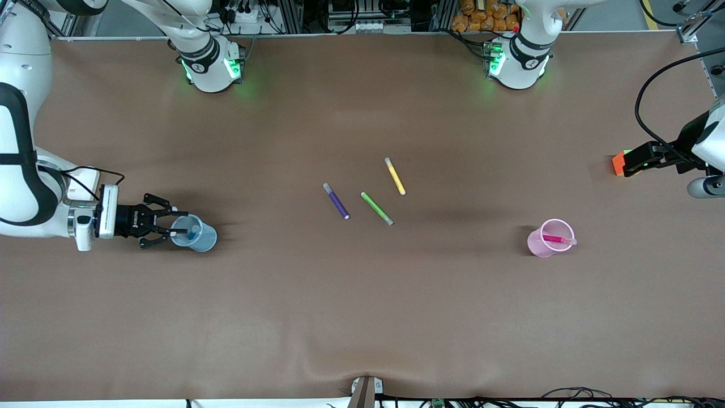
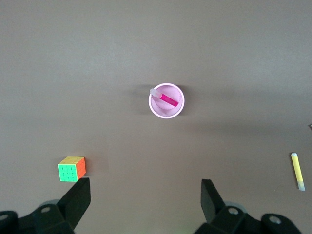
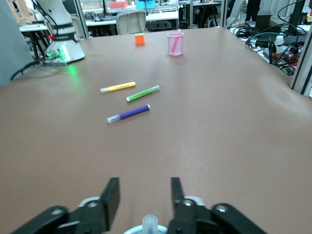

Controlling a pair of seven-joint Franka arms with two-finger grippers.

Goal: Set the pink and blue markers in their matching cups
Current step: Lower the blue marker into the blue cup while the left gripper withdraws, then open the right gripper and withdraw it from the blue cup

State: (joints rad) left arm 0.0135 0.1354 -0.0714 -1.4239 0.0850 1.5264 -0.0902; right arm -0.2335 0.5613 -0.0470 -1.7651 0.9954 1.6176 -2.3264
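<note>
left claw [image 2: 146,207] – raised, fingers spread | right claw [image 1: 170,228] – low, horizontal, fingers parted

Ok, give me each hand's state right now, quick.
Left hand: open, holding nothing, up over the table near the pink cup.
Right hand: open at the blue cup, blue marker inside, released.

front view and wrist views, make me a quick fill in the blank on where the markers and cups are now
1. The pink marker stands inside the ____ cup.
2. The right gripper, fingers open, is at the rim of the ____ cup.
3. Of the three loose pens mid-table, the ____ pen lies farthest from the front camera.
4. A colourful ____ sits near the left gripper.

Missing words: pink; blue; yellow; cube
</note>
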